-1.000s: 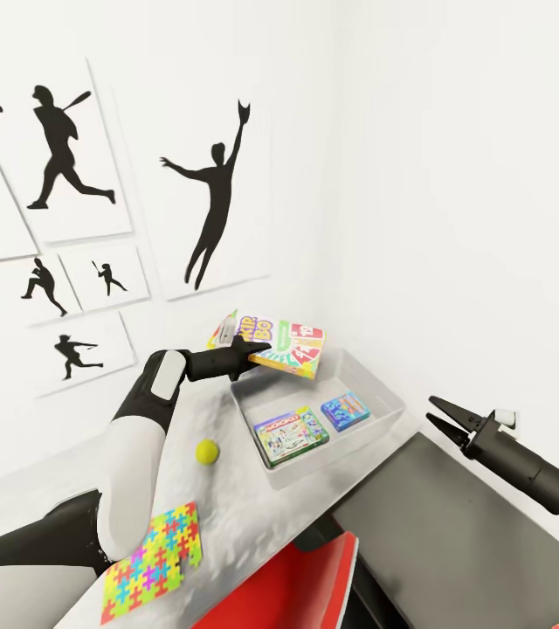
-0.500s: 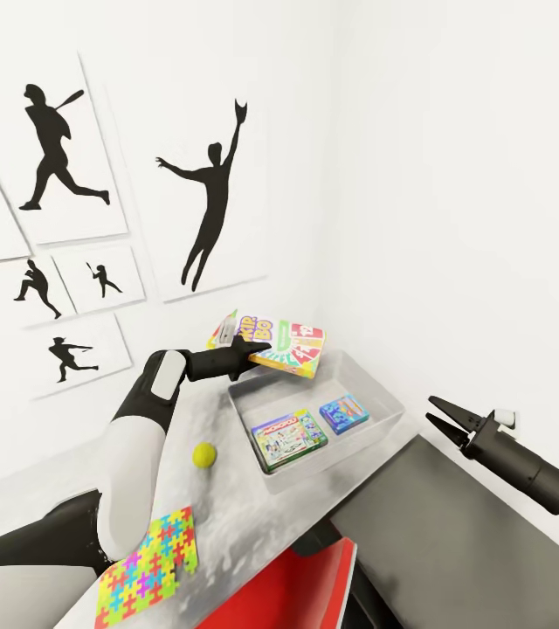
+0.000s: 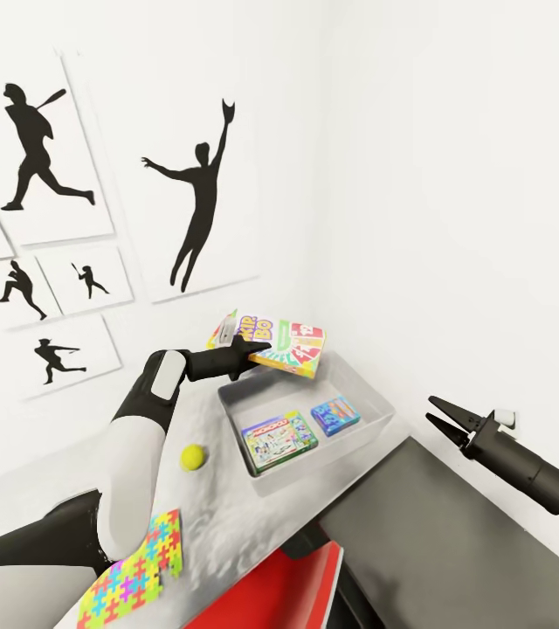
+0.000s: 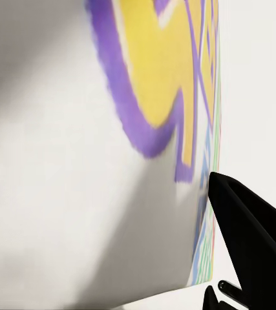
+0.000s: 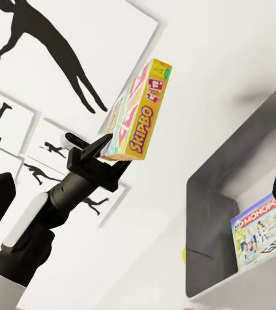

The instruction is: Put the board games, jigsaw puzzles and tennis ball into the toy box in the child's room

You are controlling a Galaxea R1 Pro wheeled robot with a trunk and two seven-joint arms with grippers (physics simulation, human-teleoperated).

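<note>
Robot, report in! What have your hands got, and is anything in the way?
Left gripper shut on Skip-Bo box, above toy box far rim. Right gripper open, empty. Nothing blocking the drop.

Flat Skip-Bo game box [image 3: 272,343]: white and green face, yellow lettering outlined in purple, yellow edge with red print (seen from the right wrist). Shallow tray [image 3: 369,397]: pale grey. Monopoly box [image 3: 279,438]: green-edged, multicoloured print. Small box beside it [image 3: 335,414]: blue. Ball [image 3: 193,456]: yellow-green. Jigsaw square [image 3: 131,581]: yellow, pink, blue, green, orange. Counter [image 3: 227,515]: grey-white marbled. Wall pictures [image 3: 194,188]: black silhouettes on white. Left end effector [image 3: 258,348]: black.
</note>
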